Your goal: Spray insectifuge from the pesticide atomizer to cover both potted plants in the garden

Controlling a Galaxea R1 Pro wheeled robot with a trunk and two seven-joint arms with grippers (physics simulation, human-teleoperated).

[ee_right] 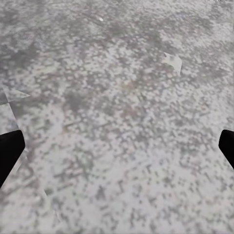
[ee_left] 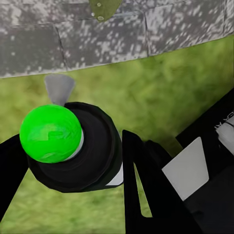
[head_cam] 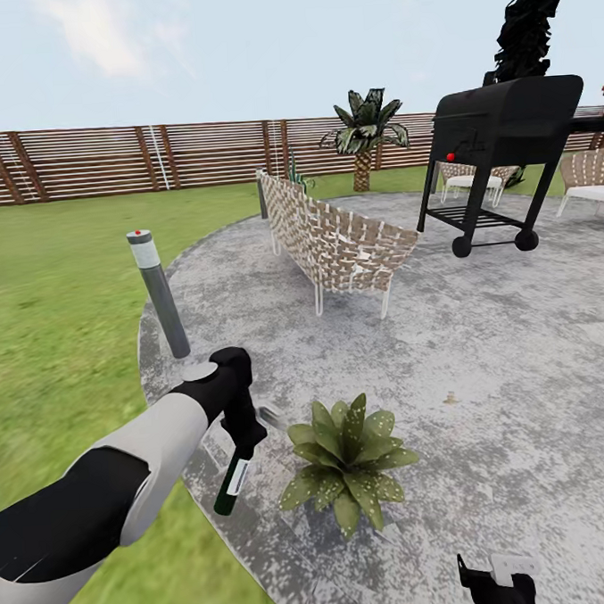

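My left gripper (head_cam: 246,438) is shut on the pesticide atomizer (head_cam: 234,478), a slim dark green and black bottle with a white band. It hangs tilted over the patio's edge, just left of a potted plant (head_cam: 347,460) with speckled green leaves. In the left wrist view the atomizer (ee_left: 51,134) shows a bright green round end between my black fingers (ee_left: 146,190), and the gripper (ee_left: 73,163) is over grass and the stone rim. My right gripper (head_cam: 496,585) is low at the front, over bare patio. In the right wrist view that gripper (ee_right: 117,148) is open with nothing between its fingertips (ee_right: 9,153).
A grey bollard lamp (head_cam: 161,297) stands at the patio's left rim. A woven bench (head_cam: 334,237) sits mid-patio, with a black grill (head_cam: 503,147) behind it at right. A palm (head_cam: 363,133) and a slat fence (head_cam: 106,160) lie beyond. Lawn (head_cam: 52,308) spreads to the left.
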